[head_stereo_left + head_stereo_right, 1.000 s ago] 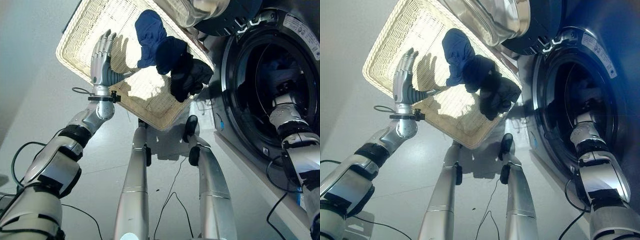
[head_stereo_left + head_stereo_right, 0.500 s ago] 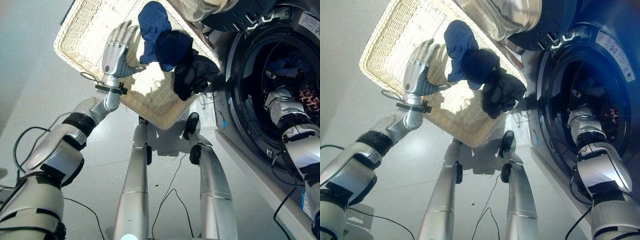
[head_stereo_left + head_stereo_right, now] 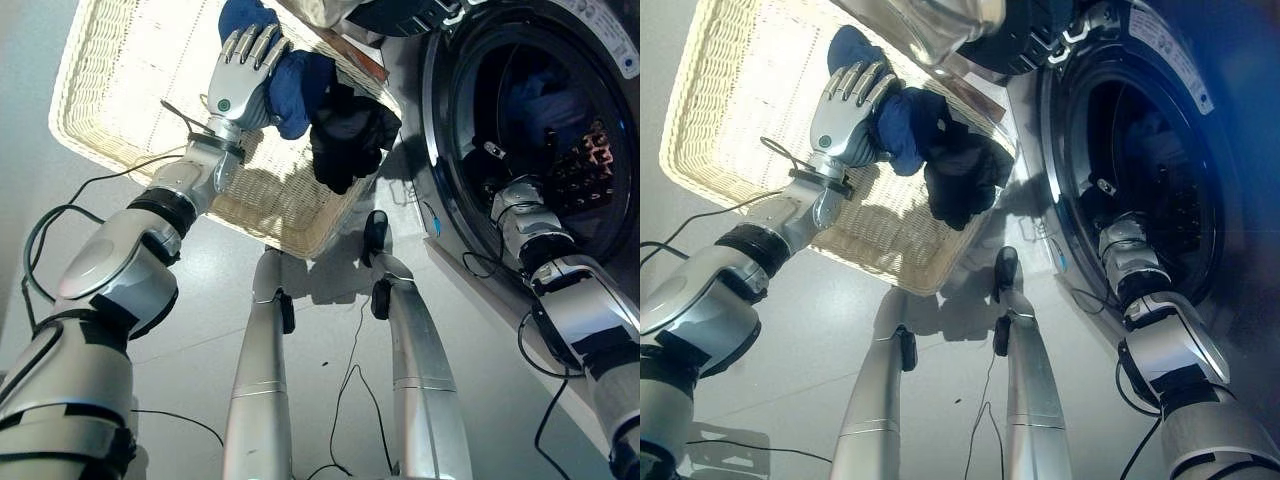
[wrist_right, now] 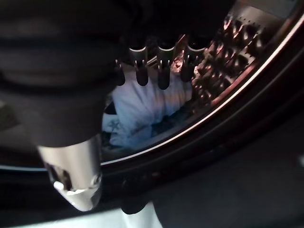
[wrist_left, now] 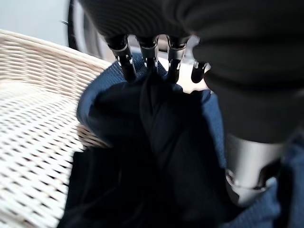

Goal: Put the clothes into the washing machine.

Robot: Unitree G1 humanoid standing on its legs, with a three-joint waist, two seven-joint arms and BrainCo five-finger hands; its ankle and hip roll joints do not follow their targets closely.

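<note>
Two garments remain in the basket (image 3: 120, 130), upper left; left hand (image 3: 245, 75) lies open on blue cloth (image 3: 295, 90). Next, carry it to the drum (image 3: 545, 130). Right hand is open.

The left hand (image 3: 243, 75) has moved from the bare basket (image 3: 120, 110) floor onto the blue garment (image 3: 290, 85), fingers now laid over it. The right hand (image 3: 497, 190) has drawn back toward the drum (image 3: 560, 130) opening.
</note>
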